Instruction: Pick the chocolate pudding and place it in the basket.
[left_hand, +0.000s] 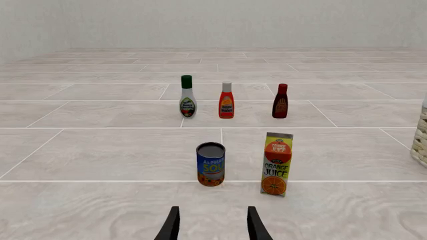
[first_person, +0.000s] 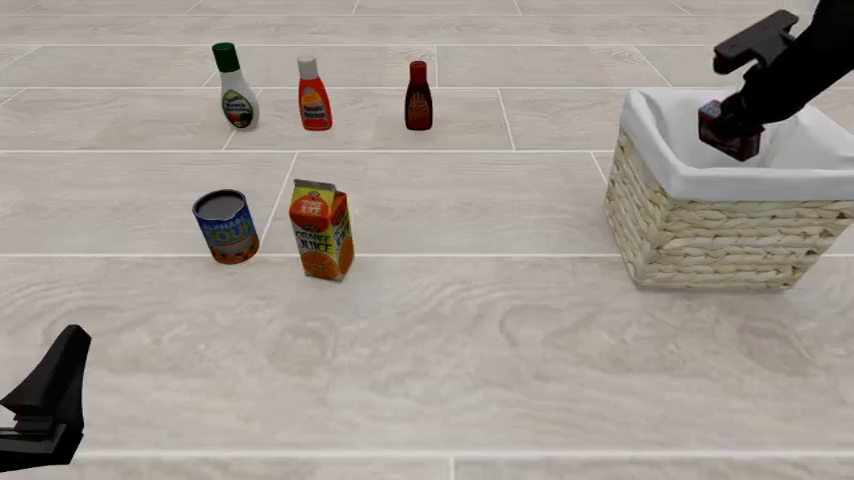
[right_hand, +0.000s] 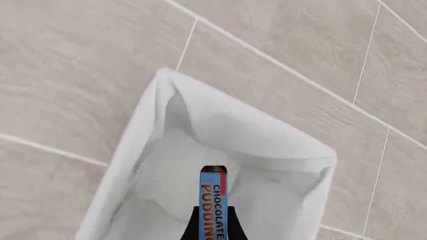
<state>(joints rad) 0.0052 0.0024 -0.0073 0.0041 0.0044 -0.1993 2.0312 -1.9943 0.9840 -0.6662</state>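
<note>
My right gripper (first_person: 731, 122) is shut on the chocolate pudding (first_person: 729, 131), a small dark carton with a blue face, and holds it above the open basket (first_person: 721, 235). In the right wrist view the pudding (right_hand: 214, 205) stands between the fingers over the basket's white liner (right_hand: 200, 125). My left gripper (left_hand: 212, 227) is open and empty, low at the near left of the table, facing the can and juice carton.
A blue-labelled can (first_person: 226, 227) and an orange juice carton (first_person: 323, 230) stand at centre left. Three bottles stand in a row behind: white with green cap (first_person: 235, 87), red (first_person: 314, 95), dark brown (first_person: 419, 97). The left arm (first_person: 47, 405) sits at the bottom left corner.
</note>
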